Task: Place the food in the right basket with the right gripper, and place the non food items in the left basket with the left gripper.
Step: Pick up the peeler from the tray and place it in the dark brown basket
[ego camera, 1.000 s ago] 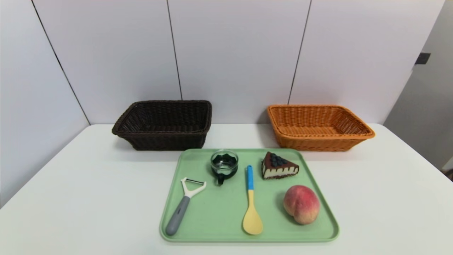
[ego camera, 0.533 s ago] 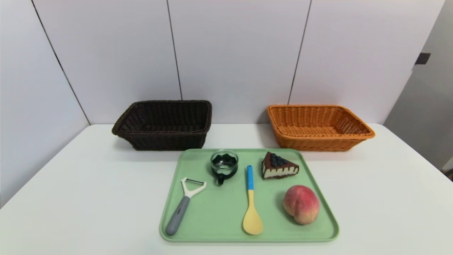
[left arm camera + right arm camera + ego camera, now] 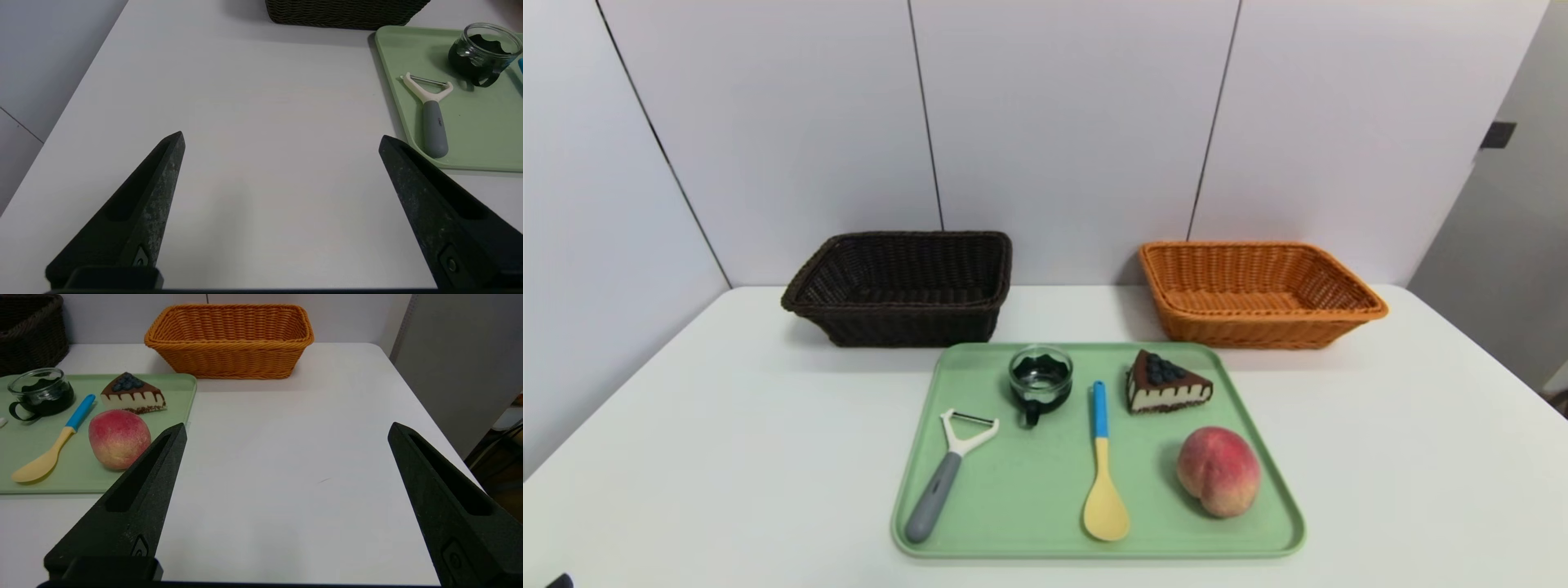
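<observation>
On the white worktop (image 3: 727, 457), a green tray (image 3: 1021, 498) lies near the front, and two woven baskets stand behind it, close to the pale wall (image 3: 1062, 122). The dark brown basket (image 3: 911, 327) is on the left side, and the orange basket (image 3: 1258, 331) is on the right side, well apart from it. All five objects of the task are on the tray.

At the left part of the tray lies the peeler (image 3: 939, 490), with its white Y-shaped head toward the baskets and its grey handle toward the front. The glass cup (image 3: 1041, 380) stands upright near the back edge, and its black handle points to the front. Near the middle lies the spoon (image 3: 1102, 474); its blue handle points to the back, and its yellow bowl is near the front edge. On the right part, the cake wedge (image 3: 1168, 388) sits near the back, with dark berries on its top. The peach (image 3: 1218, 471) rests in front of the cake, and the two do not touch.

The left gripper (image 3: 282, 141) is above the worktop, beside the tray on its left side. Its jaws are wide apart and hold nothing. The right gripper (image 3: 288, 426) is above the worktop on the right side, also with its jaws wide apart and nothing between them.
</observation>
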